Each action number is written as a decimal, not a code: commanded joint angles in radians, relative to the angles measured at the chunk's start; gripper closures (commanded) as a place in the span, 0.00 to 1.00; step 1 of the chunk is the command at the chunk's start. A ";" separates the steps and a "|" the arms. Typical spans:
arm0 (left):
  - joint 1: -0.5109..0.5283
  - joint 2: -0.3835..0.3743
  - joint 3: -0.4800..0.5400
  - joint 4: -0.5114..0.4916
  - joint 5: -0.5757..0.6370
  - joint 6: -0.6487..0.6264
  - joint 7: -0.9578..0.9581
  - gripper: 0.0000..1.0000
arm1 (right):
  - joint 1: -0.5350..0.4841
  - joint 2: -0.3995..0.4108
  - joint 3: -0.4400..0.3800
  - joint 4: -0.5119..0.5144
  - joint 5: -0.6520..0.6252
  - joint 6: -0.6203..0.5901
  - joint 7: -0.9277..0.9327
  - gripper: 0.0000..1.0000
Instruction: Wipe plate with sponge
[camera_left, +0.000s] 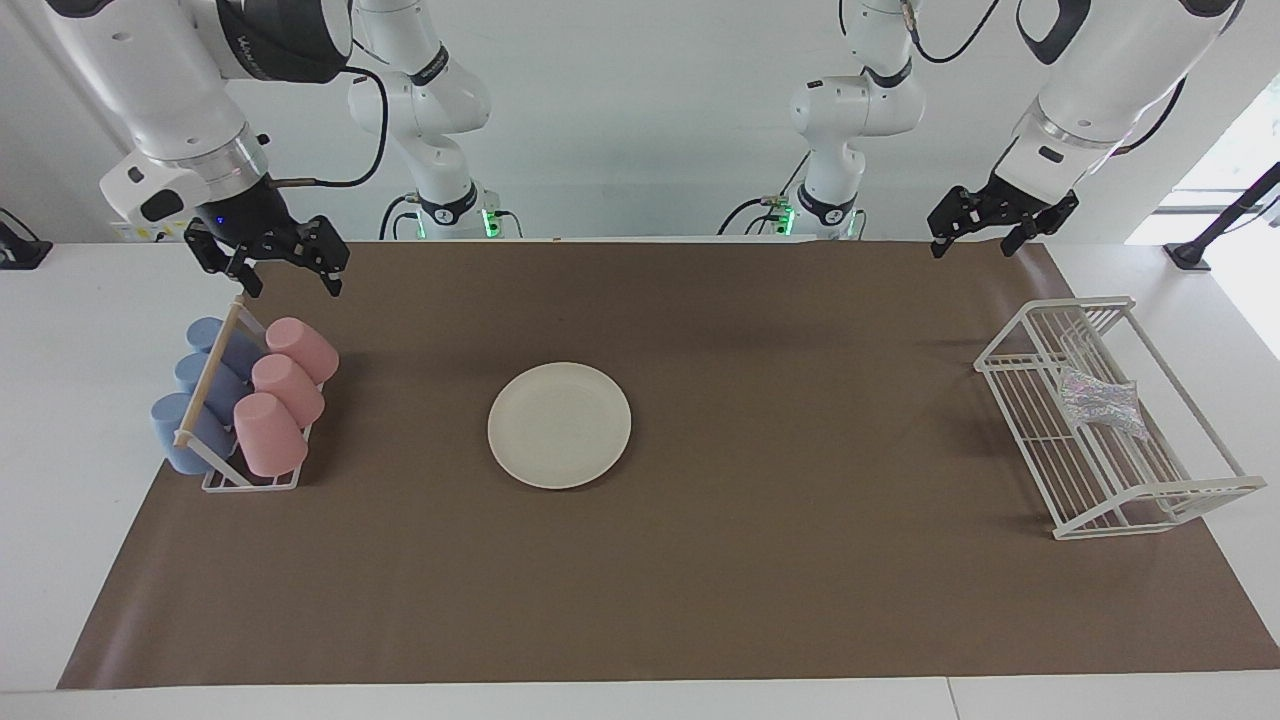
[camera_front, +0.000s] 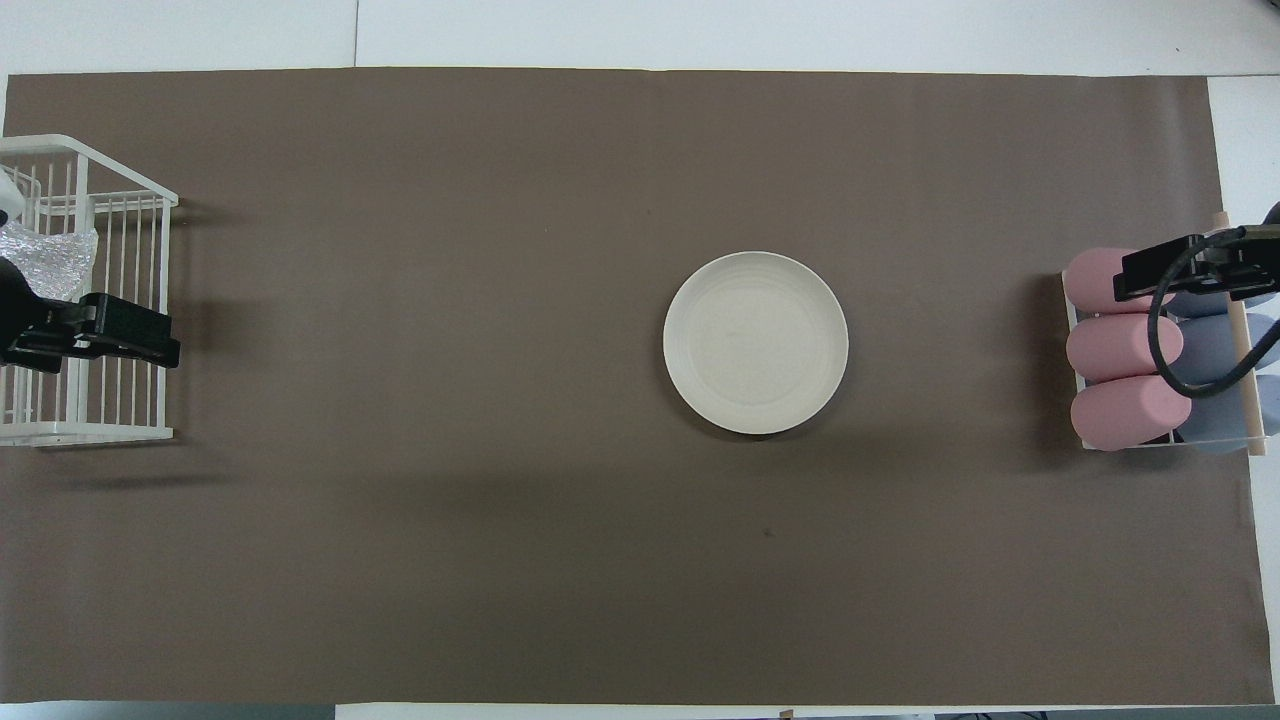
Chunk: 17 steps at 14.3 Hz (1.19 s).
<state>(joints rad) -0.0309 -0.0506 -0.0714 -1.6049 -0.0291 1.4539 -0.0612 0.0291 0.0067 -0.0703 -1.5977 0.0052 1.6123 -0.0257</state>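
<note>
The cream-white plate (camera_left: 559, 425) (camera_front: 756, 342) lies flat on the brown mat, near the middle of the table, with nothing on it. The speckled silvery sponge (camera_left: 1103, 403) (camera_front: 45, 262) rests inside a white wire rack (camera_left: 1075, 303) at the left arm's end of the table. My left gripper (camera_left: 972, 248) hangs open and empty in the air over the mat's edge, close to that rack. My right gripper (camera_left: 292, 288) hangs open and empty over the mat, just above the cup holder at the right arm's end. Neither gripper touches anything.
A small wire holder (camera_left: 250, 482) with three pink cups (camera_left: 285, 390) and blue cups (camera_left: 205, 385) on their sides stands at the right arm's end. The brown mat (camera_left: 800, 560) covers most of the white table.
</note>
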 joint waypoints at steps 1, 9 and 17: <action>0.011 -0.015 -0.002 -0.016 -0.017 0.011 -0.011 0.00 | -0.005 -0.005 0.006 -0.002 0.012 0.008 0.024 0.00; -0.024 0.000 -0.010 -0.044 0.113 0.051 -0.097 0.00 | -0.005 -0.008 0.007 -0.004 0.012 -0.006 0.125 0.00; -0.096 0.225 -0.010 -0.059 0.633 0.198 -0.114 0.00 | -0.001 -0.013 0.009 -0.016 0.015 -0.029 0.260 0.00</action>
<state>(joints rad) -0.1055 0.1233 -0.0909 -1.6732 0.4899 1.6206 -0.1614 0.0322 0.0067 -0.0693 -1.5992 0.0053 1.6011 0.1796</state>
